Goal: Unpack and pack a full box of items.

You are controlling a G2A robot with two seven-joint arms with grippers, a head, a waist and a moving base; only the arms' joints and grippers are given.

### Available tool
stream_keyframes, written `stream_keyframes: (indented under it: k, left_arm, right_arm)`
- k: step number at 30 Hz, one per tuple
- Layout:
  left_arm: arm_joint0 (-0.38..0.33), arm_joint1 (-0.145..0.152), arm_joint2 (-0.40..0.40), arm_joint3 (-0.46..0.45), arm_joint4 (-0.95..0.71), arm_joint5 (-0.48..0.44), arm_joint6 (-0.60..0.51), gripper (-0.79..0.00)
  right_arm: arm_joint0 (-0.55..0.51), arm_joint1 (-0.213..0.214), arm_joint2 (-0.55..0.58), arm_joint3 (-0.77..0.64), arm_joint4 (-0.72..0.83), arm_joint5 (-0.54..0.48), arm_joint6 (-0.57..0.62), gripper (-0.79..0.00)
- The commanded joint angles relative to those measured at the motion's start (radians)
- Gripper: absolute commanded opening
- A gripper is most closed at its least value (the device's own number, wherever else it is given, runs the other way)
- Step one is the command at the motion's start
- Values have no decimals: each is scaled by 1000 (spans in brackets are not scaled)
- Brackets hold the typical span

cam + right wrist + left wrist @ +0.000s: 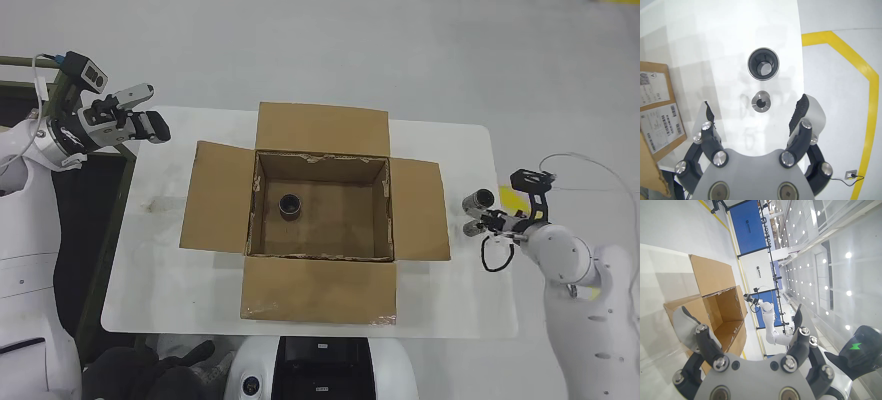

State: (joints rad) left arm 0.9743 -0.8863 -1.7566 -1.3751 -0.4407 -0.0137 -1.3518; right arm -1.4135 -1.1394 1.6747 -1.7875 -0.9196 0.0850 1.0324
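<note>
Right of the box (320,130), the right gripper (755,113) hangs wide over the unpacked sleeve (763,64) and collet (761,104); the left gripper (741,313), wide too, sits clear.

Cardboard box (318,288): one, with four flaps folded out.
Dark cylinder (290,207): one, inside the box.
Dark sleeve (763,65): one, outside the box, beyond a flap.
Silver slotted collet (761,104): one, also outside the box.
Paper labels (659,123): two, on the box's outer side.
</note>
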Motion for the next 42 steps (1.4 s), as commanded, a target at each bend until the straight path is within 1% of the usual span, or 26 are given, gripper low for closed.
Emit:
stream_keyframes:
  k: [1, 7, 12, 15, 19, 24, 32, 37, 42]
  left_arm:
    - [0, 0, 0, 0, 0, 0, 0, 0]
    - [0, 0, 0, 0, 0, 0, 0, 0]
    - [0, 0, 0, 0, 0, 0, 0, 0]
    - [0, 0, 0, 0, 0, 0, 0, 0]
    - [0, 0, 0, 0, 0, 0, 0, 0]
    - [0, 0, 0, 0, 0, 0, 0, 0]
    - [0, 0, 0, 0, 0, 0, 0, 0]
    - [0, 0, 0, 0, 0, 0, 0, 0]
    - [0, 0, 0, 0, 0, 0, 0, 0]
  right_arm:
    - [-15, 2, 13, -47, 16, -7, 0, 0]
    - [-45, 5, 20, -185, 42, -21, 7, 0]
    - [-46, 9, 13, -299, 92, -83, 31, 0]
    - [-36, 12, -10, -361, 91, -106, 55, 0]
    - [1, 14, -76, -408, 84, -129, 80, 0]
    - [93, 11, -220, -404, 63, -148, 105, 0]
    - [267, -10, -468, -321, 28, -137, 126, 0]
    - [334, -23, -568, -272, 14, -133, 128, 0]
    - [367, -32, -611, -238, 10, -131, 88, 0]
